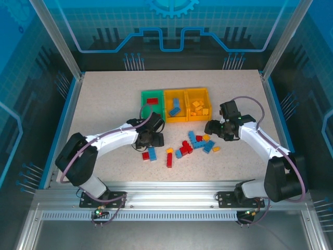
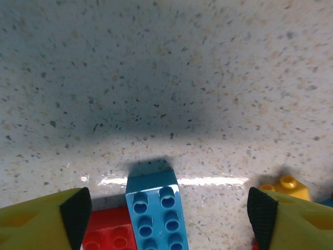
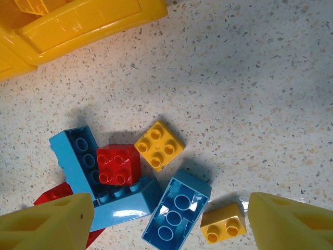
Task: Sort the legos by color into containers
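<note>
Three joined containers sit mid-table: a green one with a red brick, a yellow one with blue bricks, and a yellow one with yellow bricks. Loose legos lie in front of them. My left gripper is open low over the table. A blue brick lies between its fingers untouched, a red brick beside it. My right gripper hangs open above an upturned blue brick, a red brick and two yellow bricks.
A long red brick and a small yellow one lie between the two arms. A yellow brick sits by my left gripper's right finger. The yellow bin's wall is just beyond the right gripper. Blue walls ring the table.
</note>
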Controlling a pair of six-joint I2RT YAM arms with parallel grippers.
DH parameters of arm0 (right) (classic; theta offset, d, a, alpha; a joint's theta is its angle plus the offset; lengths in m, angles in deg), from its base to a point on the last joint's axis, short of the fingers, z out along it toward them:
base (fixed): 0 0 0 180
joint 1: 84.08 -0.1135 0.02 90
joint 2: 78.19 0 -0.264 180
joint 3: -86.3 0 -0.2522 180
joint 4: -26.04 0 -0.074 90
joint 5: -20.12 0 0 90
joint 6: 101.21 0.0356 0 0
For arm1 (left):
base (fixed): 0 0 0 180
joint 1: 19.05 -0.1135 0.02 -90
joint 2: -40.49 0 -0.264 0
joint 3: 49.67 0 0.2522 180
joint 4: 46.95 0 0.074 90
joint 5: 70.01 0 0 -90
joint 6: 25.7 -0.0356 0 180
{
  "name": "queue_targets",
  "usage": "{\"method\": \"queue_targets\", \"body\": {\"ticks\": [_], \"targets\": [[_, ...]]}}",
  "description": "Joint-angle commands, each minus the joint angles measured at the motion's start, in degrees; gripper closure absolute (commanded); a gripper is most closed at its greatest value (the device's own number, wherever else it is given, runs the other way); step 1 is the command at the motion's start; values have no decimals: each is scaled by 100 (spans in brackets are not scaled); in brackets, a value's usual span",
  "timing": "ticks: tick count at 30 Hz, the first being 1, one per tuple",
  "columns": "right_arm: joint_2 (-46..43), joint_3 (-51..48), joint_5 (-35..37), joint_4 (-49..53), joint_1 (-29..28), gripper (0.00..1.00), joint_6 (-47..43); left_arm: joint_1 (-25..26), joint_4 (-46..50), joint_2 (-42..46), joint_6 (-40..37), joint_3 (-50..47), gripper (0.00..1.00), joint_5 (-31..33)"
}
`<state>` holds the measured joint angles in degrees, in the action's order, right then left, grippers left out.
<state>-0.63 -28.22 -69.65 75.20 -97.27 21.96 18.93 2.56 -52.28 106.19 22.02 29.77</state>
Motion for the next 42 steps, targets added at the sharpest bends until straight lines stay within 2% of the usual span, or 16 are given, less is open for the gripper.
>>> {"method": "queue_targets", "body": {"ticks": [1, 7, 14, 21, 28, 30, 36, 42], "targets": [[-23, -29, 64, 44, 29, 21, -109, -1, 86, -303, 48, 114, 22, -230], [-70, -65, 58, 31, 153, 20, -153, -7, 46, -399, 131, -9, 27, -222], [-65, -101, 7, 30, 252, 20, -194, 5, 66, -645, 42, 159, 44, -279], [-160, -269, -22, 1, 409, 20, -210, 26, 147, -672, 38, 113, 49, -265], [-190, -303, -37, -6, 451, 20, -212, 34, 62, -754, -9, 263, 69, -249], [-212, -314, -39, 2, 463, 20, -214, 26, 54, -801, -57, 379, 71, -231], [-225, -368, -23, -23, 491, 20, -214, -18, 16, -1014, -339, 1053, 72, -171], [-176, -395, 7, -107, 521, 20, -180, -116, 5, -1508, -909, 2587, 72, 46]]}}
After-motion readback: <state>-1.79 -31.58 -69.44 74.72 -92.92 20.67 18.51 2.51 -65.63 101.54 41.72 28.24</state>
